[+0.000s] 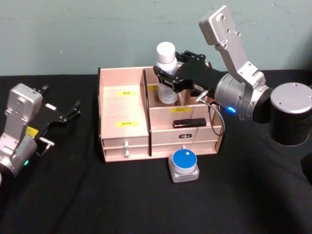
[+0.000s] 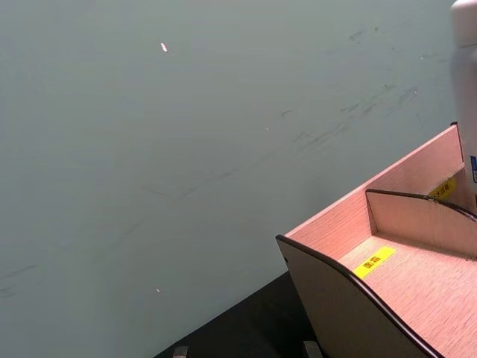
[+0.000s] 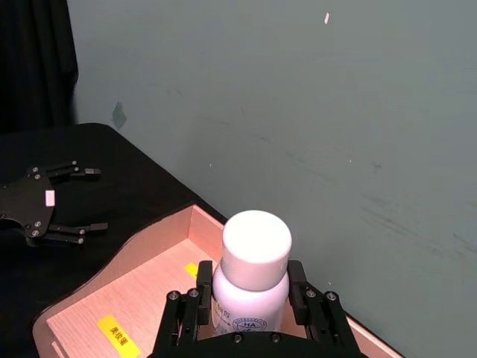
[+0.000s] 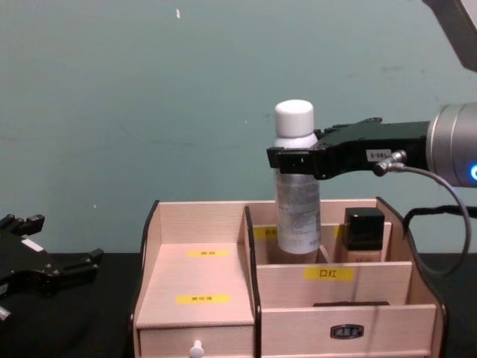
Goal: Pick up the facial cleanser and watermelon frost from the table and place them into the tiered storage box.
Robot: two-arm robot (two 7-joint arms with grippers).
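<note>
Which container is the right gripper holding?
The tall white round-capped bottle, clamped by the right gripper; blue-lidded jar and black-capped beige bottle stand free. Left gripper parked left.

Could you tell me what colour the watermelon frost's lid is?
The watermelon frost lid is blue, white-rimmed; best in head view.

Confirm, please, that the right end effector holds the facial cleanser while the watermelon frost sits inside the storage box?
No: the head view shows the watermelon frost on the table in front of the tiered storage box; the right end effector holds the facial cleanser.
</note>
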